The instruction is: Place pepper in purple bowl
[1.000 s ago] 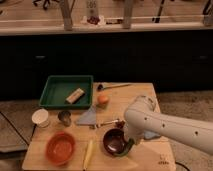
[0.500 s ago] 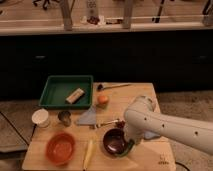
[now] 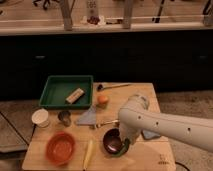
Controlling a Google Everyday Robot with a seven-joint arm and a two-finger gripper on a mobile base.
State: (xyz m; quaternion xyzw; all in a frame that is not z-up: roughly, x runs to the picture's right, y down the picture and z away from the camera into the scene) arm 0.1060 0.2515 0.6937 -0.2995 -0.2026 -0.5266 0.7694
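Observation:
The purple bowl (image 3: pixel 112 142) stands on the wooden table near the front, right of the orange-red bowl (image 3: pixel 61 148). My gripper (image 3: pixel 123 142) hangs from the white arm that reaches in from the right. It is right over the bowl's right rim and hides part of it. A small slender green piece, the pepper (image 3: pixel 126 147), shows at that rim directly under the gripper. It is held in my gripper.
A long pale yellow vegetable (image 3: pixel 88 153) lies between the two bowls. An orange fruit (image 3: pixel 102 100), a grey cloth (image 3: pixel 89 118), a metal cup (image 3: pixel 64 117), a white cup (image 3: pixel 40 117), a green tray (image 3: pixel 57 90) and a spoon (image 3: pixel 112 86) lie farther back.

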